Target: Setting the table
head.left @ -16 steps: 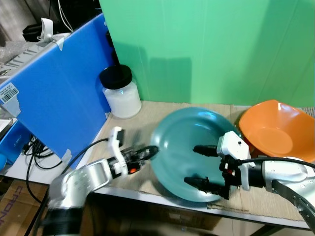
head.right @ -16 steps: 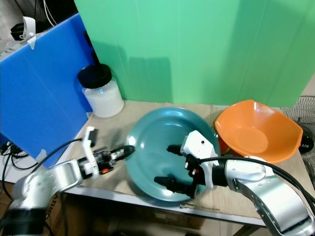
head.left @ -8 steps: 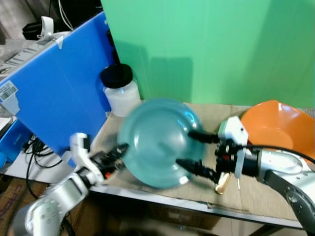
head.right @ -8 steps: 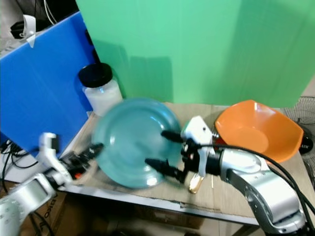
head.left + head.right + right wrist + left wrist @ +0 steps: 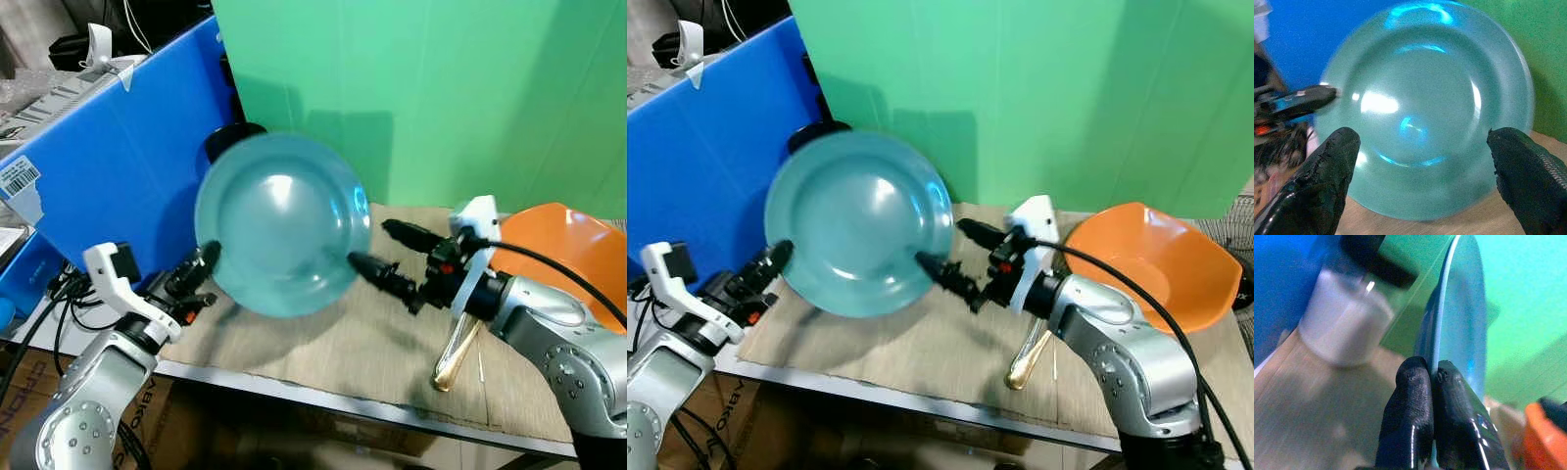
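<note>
Plate [image 5: 279, 223], teal, is up off the table [image 5: 333, 338], tilted nearly on edge with its face toward the robot's right side. The left gripper [image 5: 1432, 377] pinches its rim at about 8 o'clock, both fingers pressed together on the thin edge, as the left wrist view shows. The right gripper [image 5: 390, 255] sits at the plate's 4 o'clock with its fingers spread wide apart, one tip close to the lower rim; whether it touches cannot be told. So the plate hangs from the left arm alone, its flat face turned to the open right gripper, which is the nearer helper for steadying it.

Behind the plate stands a jar [image 5: 1344, 325] with a black lid. On the table at 3 o'clock lie a spoon [image 5: 456, 348] and an orange bowl [image 5: 588, 250].
</note>
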Controlling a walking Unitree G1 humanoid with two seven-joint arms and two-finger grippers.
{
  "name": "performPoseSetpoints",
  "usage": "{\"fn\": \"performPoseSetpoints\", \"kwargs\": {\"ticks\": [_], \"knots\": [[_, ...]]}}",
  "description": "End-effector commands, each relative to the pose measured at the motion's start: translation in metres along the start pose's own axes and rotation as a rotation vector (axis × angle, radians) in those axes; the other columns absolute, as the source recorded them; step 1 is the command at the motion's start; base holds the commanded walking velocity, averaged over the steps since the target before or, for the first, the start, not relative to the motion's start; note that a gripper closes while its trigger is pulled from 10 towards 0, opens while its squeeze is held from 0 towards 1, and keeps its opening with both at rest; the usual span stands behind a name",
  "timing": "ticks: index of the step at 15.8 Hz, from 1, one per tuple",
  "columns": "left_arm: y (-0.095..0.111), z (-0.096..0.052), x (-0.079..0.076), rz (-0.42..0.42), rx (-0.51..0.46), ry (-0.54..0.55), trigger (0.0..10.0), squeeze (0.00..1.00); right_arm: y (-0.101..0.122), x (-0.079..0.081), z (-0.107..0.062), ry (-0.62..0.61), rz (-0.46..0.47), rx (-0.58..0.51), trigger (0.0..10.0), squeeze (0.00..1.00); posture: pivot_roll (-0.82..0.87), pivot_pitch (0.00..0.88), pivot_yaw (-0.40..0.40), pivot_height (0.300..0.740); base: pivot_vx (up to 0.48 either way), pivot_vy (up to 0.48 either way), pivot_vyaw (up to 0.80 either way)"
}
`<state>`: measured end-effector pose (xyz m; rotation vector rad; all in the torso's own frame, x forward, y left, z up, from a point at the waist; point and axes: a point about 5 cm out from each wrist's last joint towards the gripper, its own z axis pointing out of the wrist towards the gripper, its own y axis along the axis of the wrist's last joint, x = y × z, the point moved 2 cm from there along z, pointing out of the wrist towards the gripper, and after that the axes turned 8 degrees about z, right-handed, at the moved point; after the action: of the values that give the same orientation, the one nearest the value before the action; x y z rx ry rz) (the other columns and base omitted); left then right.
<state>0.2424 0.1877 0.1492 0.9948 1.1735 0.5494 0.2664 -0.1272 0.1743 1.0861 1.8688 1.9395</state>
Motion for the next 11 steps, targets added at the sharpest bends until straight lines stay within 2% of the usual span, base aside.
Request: {"fn": "performPoseSetpoints", "kwargs": {"ticks": [1,4,6,8,9,10,11], "knots": [[0.02,-0.003,-0.008,0.013,-0.111,-0.049,0.0,0.0,0.007,-0.002,0.001,-0.002,0.034,-0.025,10.0,1.0,-0.11,0.0,0.129,0.74,0.0,0.0,0.0],[0.029,-0.004,-0.017,0.024,-0.164,-0.092,0.0,0.0,0.018,-0.006,-0.003,-0.009,0.113,-0.102,10.0,1.0,-0.11,0.0,0.123,0.74,0.0,0.0,0.0],[0.038,-0.004,-0.033,0.106,-0.19,-0.152,0.0,0.0,0.031,-0.007,-0.009,-0.017,0.14,-0.185,10.0,1.0,-0.1,0.0,0.122,0.74,0.0,0.0,0.0],[0.048,-0.003,-0.048,0.218,-0.219,-0.181,0.0,0.0,0.035,0.0,-0.014,-0.031,0.107,-0.216,10.0,1.0,-0.1,0.0,0.119,0.74,0.0,0.0,0.0],[0.054,-0.001,-0.055,0.281,-0.24,-0.176,0.0,0.0,0.039,0.002,-0.015,-0.077,0.08,-0.263,10.0,1.0,-0.1,0.0,0.118,0.74,0.0,0.0,0.0],[0.056,0.0,-0.059,0.306,-0.252,-0.174,0.0,0.0,0.043,0.002,-0.016,-0.11,0.077,-0.298,10.0,0.96,-0.1,0.0,0.12,0.74,0.0,0.0,0.0],[0.06,0.004,-0.067,0.372,-0.269,-0.168,0.0,0.0,0.051,0.005,-0.018,-0.159,0.082,-0.388,10.0,0.0,-0.1,0.0,0.12,0.74,0.0,0.0,0.0]]}}
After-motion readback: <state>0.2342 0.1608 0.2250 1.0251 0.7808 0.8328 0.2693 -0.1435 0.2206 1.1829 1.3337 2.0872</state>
